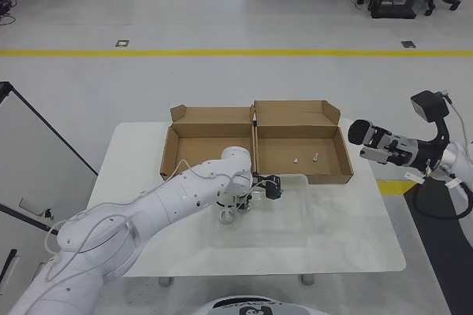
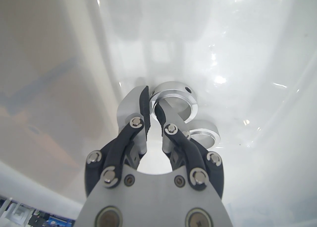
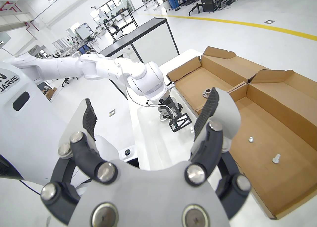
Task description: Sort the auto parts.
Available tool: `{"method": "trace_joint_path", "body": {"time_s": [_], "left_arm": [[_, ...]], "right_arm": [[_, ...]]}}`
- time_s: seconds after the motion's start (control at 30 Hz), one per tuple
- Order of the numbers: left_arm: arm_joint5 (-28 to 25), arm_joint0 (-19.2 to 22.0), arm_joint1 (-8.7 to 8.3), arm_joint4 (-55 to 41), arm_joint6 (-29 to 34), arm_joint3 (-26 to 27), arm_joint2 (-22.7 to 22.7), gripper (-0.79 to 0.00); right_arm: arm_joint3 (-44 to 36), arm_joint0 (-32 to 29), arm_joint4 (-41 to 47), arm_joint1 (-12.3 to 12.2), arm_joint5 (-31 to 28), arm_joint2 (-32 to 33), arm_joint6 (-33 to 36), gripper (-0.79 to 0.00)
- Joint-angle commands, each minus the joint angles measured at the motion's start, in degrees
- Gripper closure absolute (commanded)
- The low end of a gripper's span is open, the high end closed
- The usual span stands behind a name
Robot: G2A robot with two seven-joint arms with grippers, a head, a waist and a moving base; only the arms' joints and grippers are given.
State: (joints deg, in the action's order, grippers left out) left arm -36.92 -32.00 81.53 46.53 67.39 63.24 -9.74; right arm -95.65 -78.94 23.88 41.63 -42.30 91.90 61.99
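**Left gripper [image 2: 151, 104] clamped on a ring [image 2: 177, 88]**

On my left, the left box [image 1: 205, 153] holds a flange [image 3: 207, 92]. In front of it is the tray [image 1: 331, 216], where the left gripper pinches the ring's wall, one finger inside and one outside. A second ring [image 2: 205, 134] lies just beside. The right box [image 1: 303, 150] holds two bolts [image 1: 296, 159]. My right gripper [image 3: 151, 102] hangs spread apart, right of that box.
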Motion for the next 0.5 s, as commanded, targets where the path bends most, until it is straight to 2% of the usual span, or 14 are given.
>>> {"method": "trace_joint_path", "body": {"time_s": [0.0, 0.23, 0.47], "left_arm": [[0.0, 0.4, 0.02, -0.3, 0.0, 0.3, 0.0, 0.0], [1.1, 2.9, -1.2, -3.8, 1.1, 4.9, 0.0, 0.0], [3.1, 6.5, -4.49, -8.1, 3.1, 13.6, 0.0, 0.0]], "right_arm": [[0.0, 0.0, 0.0, 0.0, 0.0, 0.0, 0.0, -0.785], [0.0, 0.0, 0.0, 0.0, 0.0, 0.0, 0.0, -0.785], [0.0, 0.0, 0.0, 0.0, 0.0, 0.0, 0.0, -0.785]]}}
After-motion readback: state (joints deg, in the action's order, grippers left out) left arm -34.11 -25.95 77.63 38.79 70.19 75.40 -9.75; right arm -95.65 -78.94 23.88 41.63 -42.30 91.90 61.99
